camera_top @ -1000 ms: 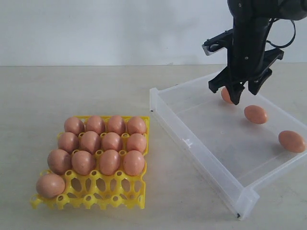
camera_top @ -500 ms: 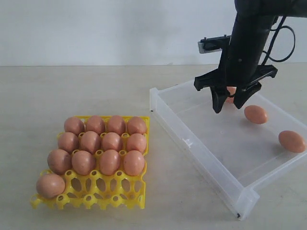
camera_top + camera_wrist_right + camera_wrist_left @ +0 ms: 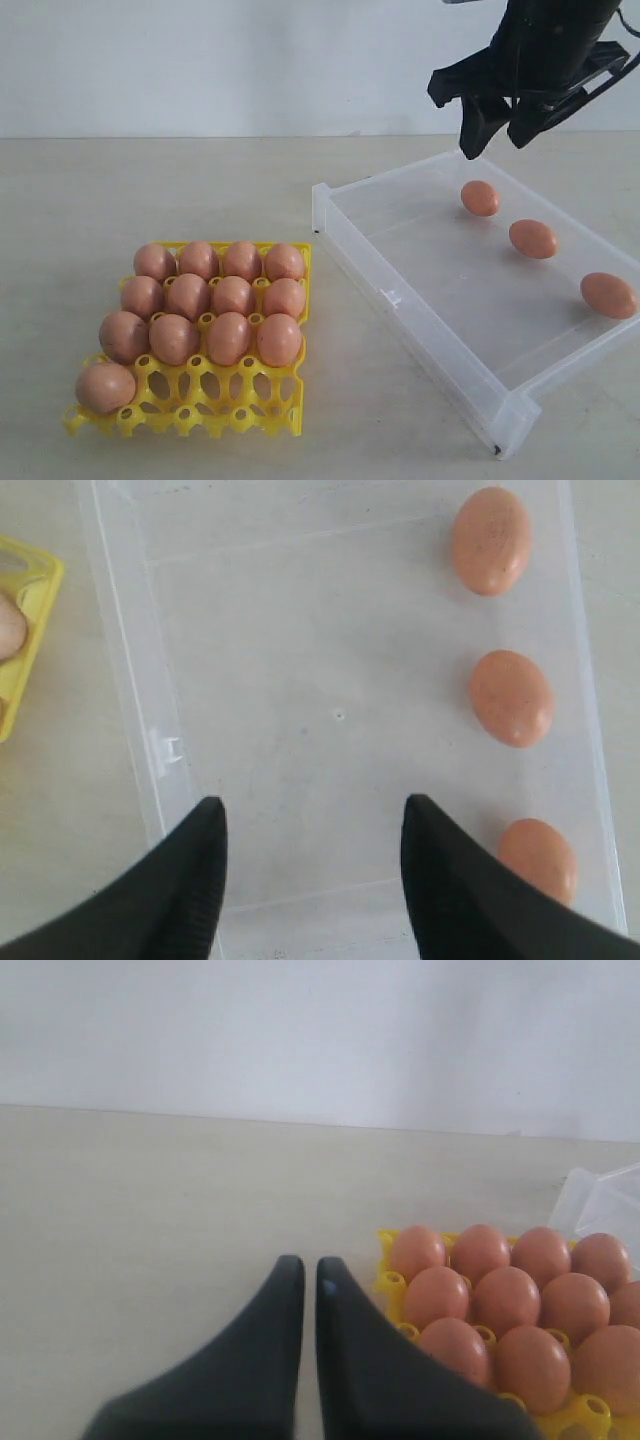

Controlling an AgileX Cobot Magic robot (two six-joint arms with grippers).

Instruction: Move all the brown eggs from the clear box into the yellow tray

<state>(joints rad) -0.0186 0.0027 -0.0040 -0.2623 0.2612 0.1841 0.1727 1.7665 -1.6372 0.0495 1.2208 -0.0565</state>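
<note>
Exterior view: the right claw (image 3: 496, 143) has risen since a second ago, when its fingers were down inside the box (image 3: 450, 280) at the far egg (image 3: 480, 198). It now hangs at the upper right of the frame, above the box's far wall and clear of everything. Its fingers stand wide apart with nothing between them; the right wrist view confirms this, showing only bare box floor in the gap. The far egg, formerly part-hidden behind the fingers, is now fully exposed and lies where it did. Two more eggs (image 3: 533, 239) lie to the lower right of it along the box's right side, apart from one another, neither shifted. The tray (image 3: 230, 412) sits on the table (image 3: 150, 190) at lower left, apart from the box, its count unchanged: thirteen eggs, filling the three upper rows and the left cup of the bottom row. Left wrist view: the left claw (image 3: 305, 1268) has its fingers together, gripping nothing, over bare table beside the tray.
</note>
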